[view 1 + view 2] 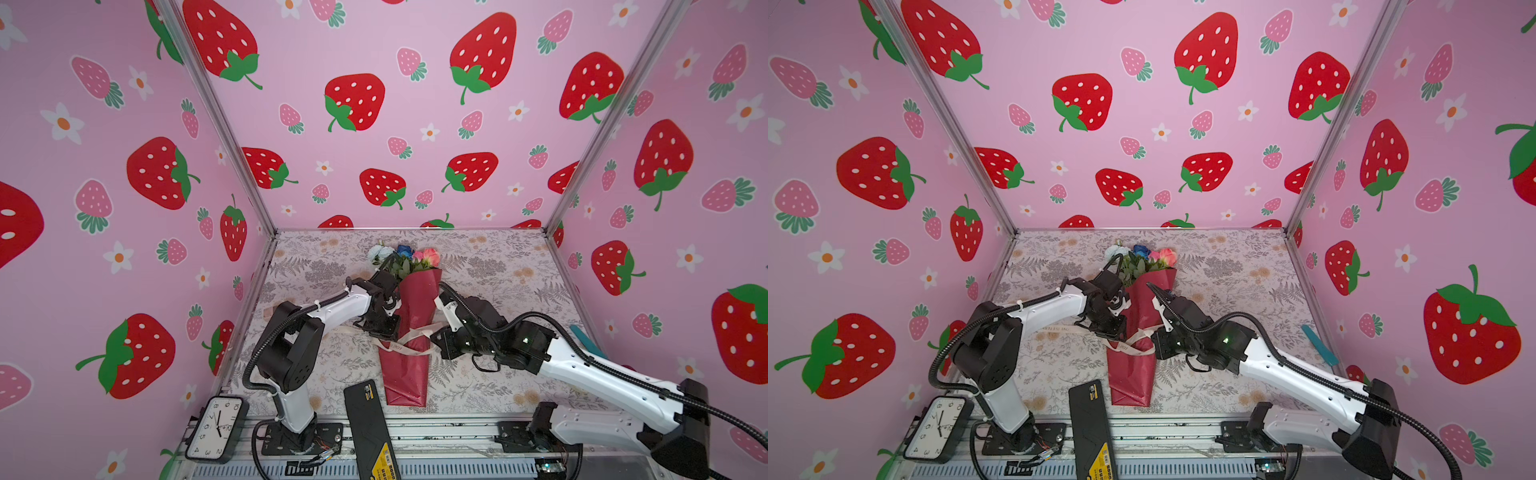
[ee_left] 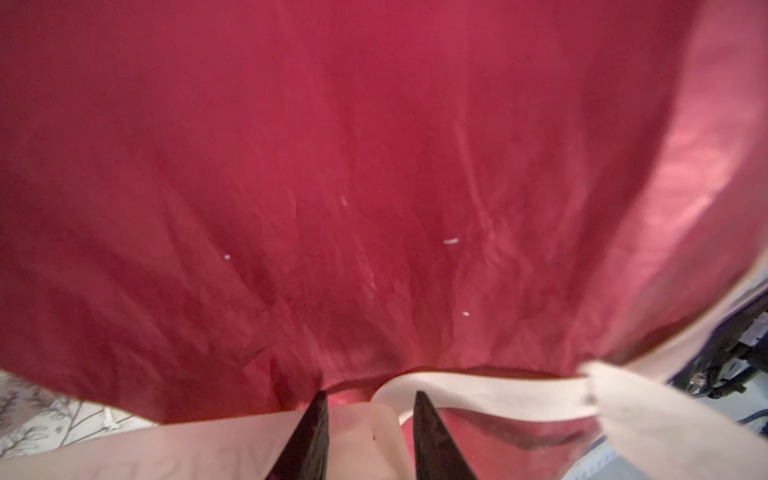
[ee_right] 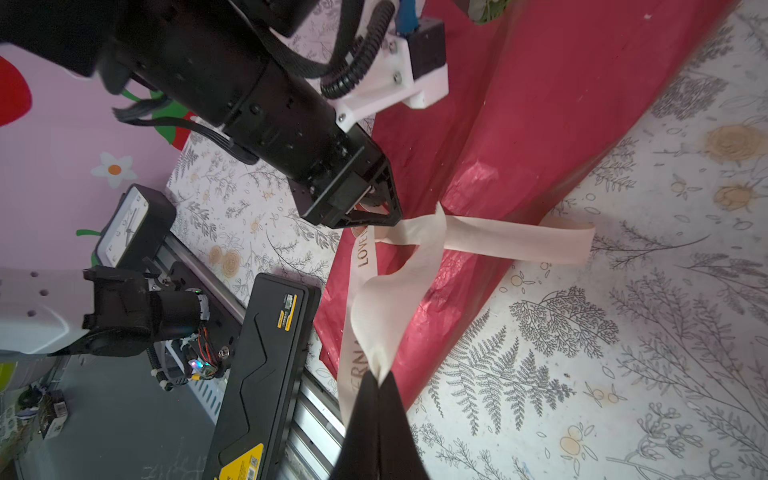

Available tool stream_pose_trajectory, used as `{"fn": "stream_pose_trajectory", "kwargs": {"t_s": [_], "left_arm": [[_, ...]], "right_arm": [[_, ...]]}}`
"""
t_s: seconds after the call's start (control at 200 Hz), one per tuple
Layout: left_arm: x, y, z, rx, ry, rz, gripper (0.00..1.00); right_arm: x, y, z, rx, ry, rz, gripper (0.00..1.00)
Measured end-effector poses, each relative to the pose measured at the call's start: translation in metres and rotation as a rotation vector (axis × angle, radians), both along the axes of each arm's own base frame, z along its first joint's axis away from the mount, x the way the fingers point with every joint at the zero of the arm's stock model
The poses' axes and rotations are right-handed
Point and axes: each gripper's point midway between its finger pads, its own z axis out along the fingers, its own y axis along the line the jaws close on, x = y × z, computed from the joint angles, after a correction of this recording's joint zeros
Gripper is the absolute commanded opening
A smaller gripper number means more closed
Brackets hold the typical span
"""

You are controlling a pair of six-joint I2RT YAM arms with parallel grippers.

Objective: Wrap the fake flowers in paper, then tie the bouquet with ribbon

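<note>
Bouquet of fake flowers (image 1: pixel 411 303) (image 1: pixel 1139 307) (image 2: pixel 374 166) (image 3: pixel 540 124) lies flat mid-table on the floral table cover (image 1: pixel 498 266). Blooms point at the back wall, the stem end of the dark red wrap at the front rail. Pale blue-white, dark blue and pink-coral heads stick out of the wrap's open top.

Left gripper (image 1: pixel 388 330) (image 1: pixel 1115 332) (image 2: pixel 368 399) (image 3: pixel 386 214) is at the bouquet's left edge, about halfway down the wrap, tips right at the paper. Left wrist view: jaws apart, with a fold of the cream lettered ribbon (image 2: pixel 478 395) (image 3: pixel 395 299) (image 1: pixel 395 347) (image 1: pixel 1127 349) between the fingers (image 2: pixel 309 440). Red shows in the gap beside the fold, so not clamped. Red paper fills nearly all of that view.

Right gripper (image 3: pixel 378 376) (image 1: pixel 434 336) (image 1: pixel 1154 336) is on the bouquet's right side, roughly level with the left one, jaws closed on a pinched bit of ribbon just over the wrap.

Two strands of ribbon cross over the wrap's middle. One tail runs off left of the bouquet under the left gripper; a loose end lies on the cover to the bouquet's right. "LOVE" is legible.

In the way: the left arm's wrist hides the bouquet's upper left edge in both top views, and the left gripper sits right at the ribbon crossing.

Around:
- black case with yellow label (image 1: pixel 370 424): just left of the stem end, overhanging the front rail
- clock (image 1: pixel 214 428): further left
- teal strip (image 1: pixel 587 341): well right of the bouquet, by the side wall
</note>
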Motion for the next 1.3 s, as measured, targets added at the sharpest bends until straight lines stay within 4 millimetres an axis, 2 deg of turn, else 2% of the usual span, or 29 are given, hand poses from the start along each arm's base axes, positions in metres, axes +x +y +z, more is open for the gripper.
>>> {"fn": "stream_pose_trajectory", "kwargs": {"t_s": [0.125,0.265,0.375,0.665,0.8,1.0,1.22,1.296], "left_arm": [[-0.001,-0.002,0.003,-0.014,0.001,-0.003,0.52],[0.000,-0.008,0.019,-0.064,-0.033,-0.015,0.53],[0.002,-0.019,0.029,-0.120,-0.060,-0.033,0.54],[0.002,-0.050,0.037,-0.210,-0.145,-0.109,0.54],[-0.002,-0.055,0.036,-0.196,-0.165,-0.145,0.54],[-0.002,-0.053,0.032,-0.148,-0.190,-0.170,0.54],[-0.002,-0.054,0.018,-0.089,-0.188,-0.185,0.54],[-0.004,-0.055,0.015,-0.079,-0.186,-0.192,0.51]], "right_arm": [[0.003,-0.003,0.004,0.004,-0.021,-0.016,0.00],[0.005,-0.007,-0.002,-0.016,-0.029,-0.035,0.00],[0.010,-0.010,-0.004,-0.031,-0.043,-0.061,0.00],[0.025,-0.019,-0.005,-0.040,-0.082,-0.164,0.00],[0.026,-0.017,-0.005,-0.029,-0.084,-0.171,0.00],[0.027,-0.015,-0.005,-0.014,-0.090,-0.172,0.00],[0.027,-0.015,-0.009,-0.013,-0.089,-0.171,0.00],[0.027,-0.014,-0.009,-0.009,-0.090,-0.171,0.00]]}}
